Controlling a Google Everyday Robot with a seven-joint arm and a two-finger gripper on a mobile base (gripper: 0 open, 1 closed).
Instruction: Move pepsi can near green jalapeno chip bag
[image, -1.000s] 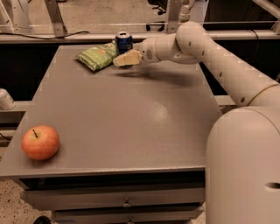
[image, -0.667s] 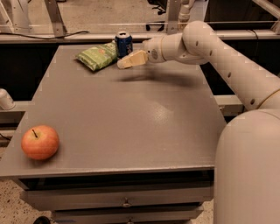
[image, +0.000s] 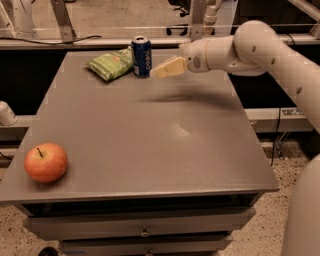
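Apple (image: 46, 162) sits at the near left corner of the table (image: 150, 150), well apart from the rest. Green jalapeno chip bag (image: 111, 64) lies at the far edge. Pepsi can (image: 141, 56) stands upright right against it, so the placing looks done and only the retreat is left. Gripper (image: 167, 67) hovers just right of the can; how wide it is cannot be told. Since a second ago it has pulled back rightward; the can is unmoved.

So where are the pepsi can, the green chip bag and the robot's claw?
pepsi can (image: 142, 57): camera view, on its blue side.
green jalapeno chip bag (image: 110, 64): camera view, middle of its top face.
claw (image: 156, 74): camera view, at its tip, beside the can.
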